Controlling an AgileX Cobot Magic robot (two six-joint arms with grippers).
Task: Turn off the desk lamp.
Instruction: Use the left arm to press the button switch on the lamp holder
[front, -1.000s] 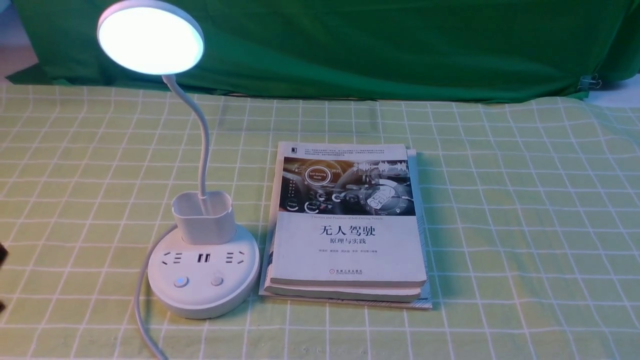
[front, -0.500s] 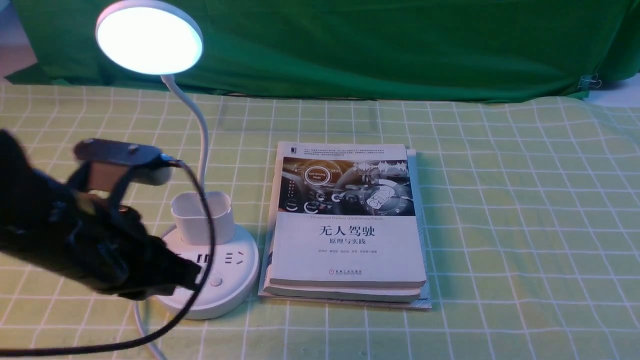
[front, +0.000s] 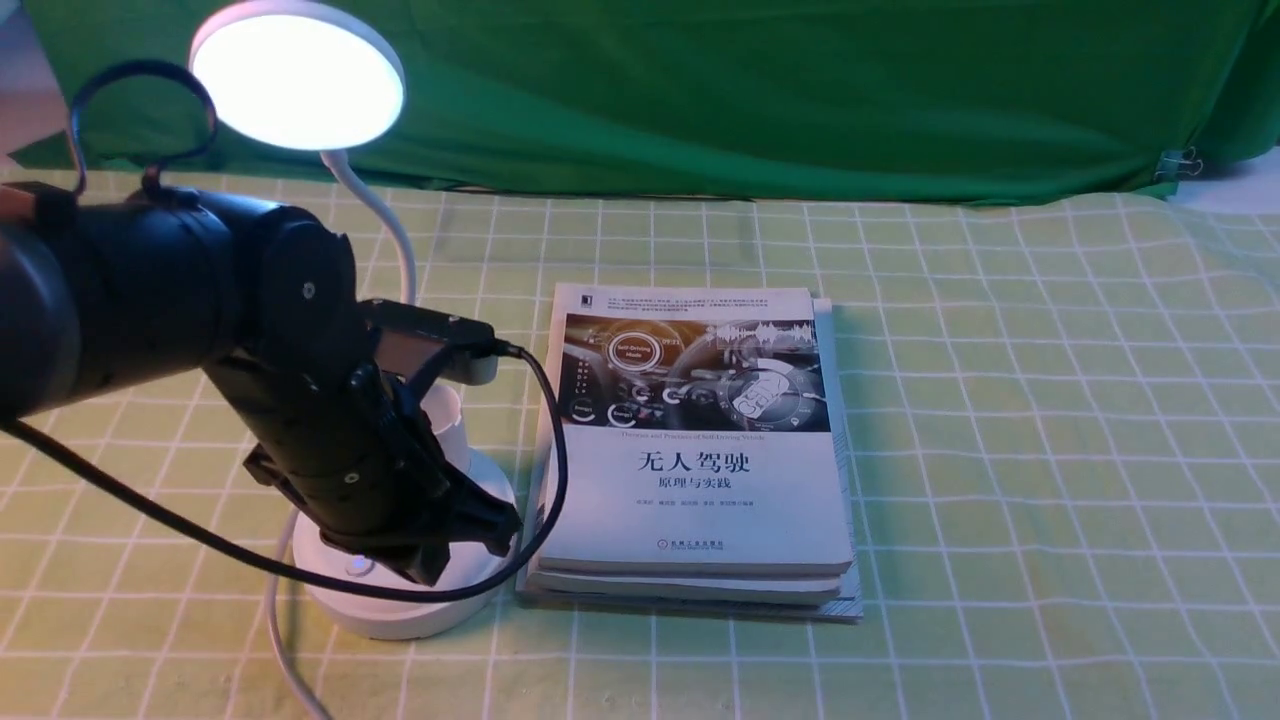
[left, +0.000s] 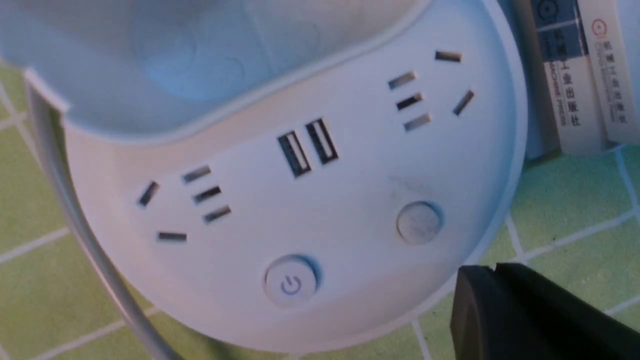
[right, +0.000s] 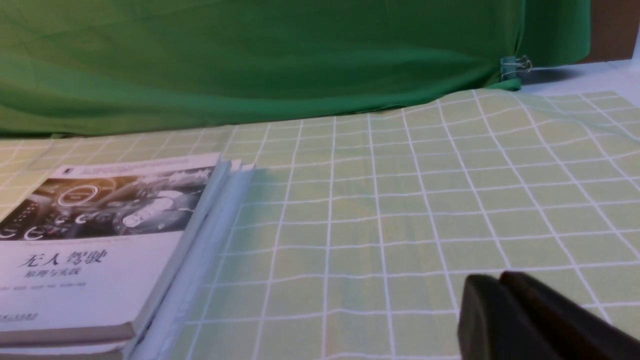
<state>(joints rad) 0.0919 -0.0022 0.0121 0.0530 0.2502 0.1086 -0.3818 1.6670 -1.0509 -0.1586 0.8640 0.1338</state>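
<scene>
**Position.** The desk lamp (front: 400, 600) stands on the left part of the bench (front: 1000, 450), its round base (left: 350, 200) just beside a stack of books (front: 700, 480). Whether base and books touch cannot be told. The disc head (front: 297, 75) is lit, so the task is not yet done.

**Pincers.** The left pincer (left: 492, 280) hangs low over the front edge of the base, nearer the plain button (left: 419, 222) than the power-symbol button (left: 291, 285), and touches neither. Its fingers appear pressed together, with only a thin seam between them. The right pincer (right: 500, 290) is likewise clenched on nothing, over bare cloth well apart from the lamp.

**Handling.** The lamp is judged to be light, hollow plastic.
- The neck (front: 385, 215) is thin and bendy and will give no support if pushed.
- The base is smooth and sits on cloth, so a sideways load would probably slide it toward the books or tip the head.
- The cord (front: 280, 640) leaves the base on the left and should be kept clear.

**Contact point.** No grasp is required. Use the clenched fingertips as a single stiff probe. The plain button is the likely control; this is inferred from the left pincer's place close to it. Shift the short way to it, then press straight down through the base into the bench, briefly and with little force
</scene>
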